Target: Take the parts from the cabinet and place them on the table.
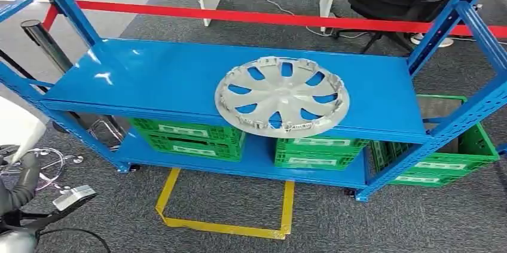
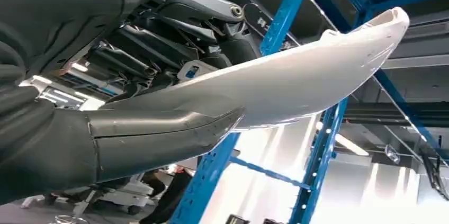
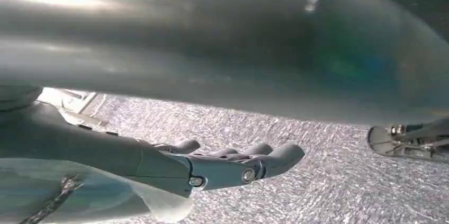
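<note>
Item: round silver plastic wheel cover [image 1: 282,97], spoked, lying flat on the upper blue metal shelf [image 1: 149,76] of the cabinet, right of centre at its near edge. Green plastic crates [image 1: 191,139] on the shelf below. Left hand [image 2: 132,128]: thumb against a white curved panel [image 2: 317,70]; grip cannot be told. Right hand [image 3: 212,168]: fingers extended, slightly apart, holding nothing, over grey carpet [image 3: 317,181].

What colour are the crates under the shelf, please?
Green crates, seen best in the head view.

A round silver-grey plastic hubcap [image 1: 282,96] with curved spokes and open slots lies flat on the glossy blue metal shelf [image 1: 143,76] of the cabinet, right of its middle, its near rim overhanging the shelf's front edge.
</note>
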